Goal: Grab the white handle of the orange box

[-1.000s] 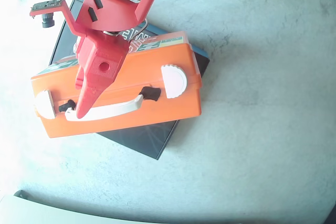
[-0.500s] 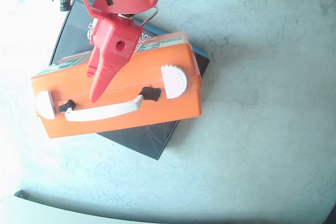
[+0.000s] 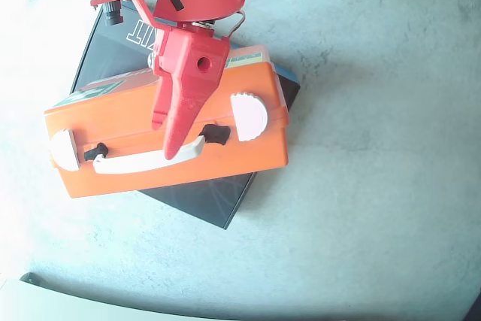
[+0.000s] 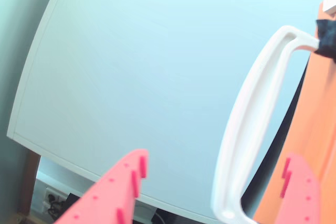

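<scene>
Overhead view first: the orange box point(image 3: 165, 152) lies across the left-centre of the frame, tilted a little, its long side running left to right. It sits on top of a black box point(image 3: 203, 197) whose corners poke out at the upper left and at the bottom, and both rest on the pale grey desk point(image 3: 376, 186). Along the near face of the orange box runs the white handle point(image 3: 135, 162), held at each end by a small black hinge piece. Two white round latches sit on the box, one at the far left point(image 3: 64, 148) and one right of centre point(image 3: 249, 116).

Down from the top edge comes the red gripper point(image 3: 173, 154), its long pointed tip reaching right onto the handle's right-hand part. From up here one finger hides the other, so the spread is hard to judge.

Wrist view settles it: two red fingers rise from the bottom edge, one at lower left point(image 4: 113, 192), one at lower right point(image 4: 296, 192), standing wide apart. The white handle point(image 4: 252, 129) runs between them, closer to the right one, curving from the upper right down to the bottom edge. Neither finger is clearly pressing on it. The orange box point(image 4: 315, 124) fills the right edge, and the pale desk point(image 4: 131, 66) spreads behind.
</scene>
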### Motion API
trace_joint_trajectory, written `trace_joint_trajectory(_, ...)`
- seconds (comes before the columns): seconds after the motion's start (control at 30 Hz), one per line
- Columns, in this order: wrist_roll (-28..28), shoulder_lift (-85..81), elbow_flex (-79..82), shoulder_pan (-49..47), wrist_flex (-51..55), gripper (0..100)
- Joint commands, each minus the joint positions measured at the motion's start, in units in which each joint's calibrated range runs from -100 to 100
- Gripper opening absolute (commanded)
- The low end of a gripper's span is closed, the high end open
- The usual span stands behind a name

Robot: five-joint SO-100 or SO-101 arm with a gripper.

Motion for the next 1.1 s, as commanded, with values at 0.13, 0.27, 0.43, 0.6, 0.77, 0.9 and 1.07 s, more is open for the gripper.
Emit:
trace_joint_trajectory(0.13, 0.2, 1.4, 0.3, 3.9, -1.9, 31)
trace_joint_trajectory(0.27, 0.2, 2.3, 0.8, 5.8, -6.9, 31)
trace_joint_trajectory(0.43, 0.2, 6.9, -2.5, 7.8, -7.7, 31)
trace_joint_trajectory(0.6, 0.2, 12.0, -8.6, 7.1, -7.9, 31)
trace_joint_trajectory(0.77, 0.2, 18.4, -17.2, 7.0, -7.9, 31)
trace_joint_trajectory(0.9, 0.1, 23.5, -23.5, 7.0, -7.9, 31)
trace_joint_trajectory(1.07, 0.0, 31.8, -29.6, 6.6, -10.2, 31)
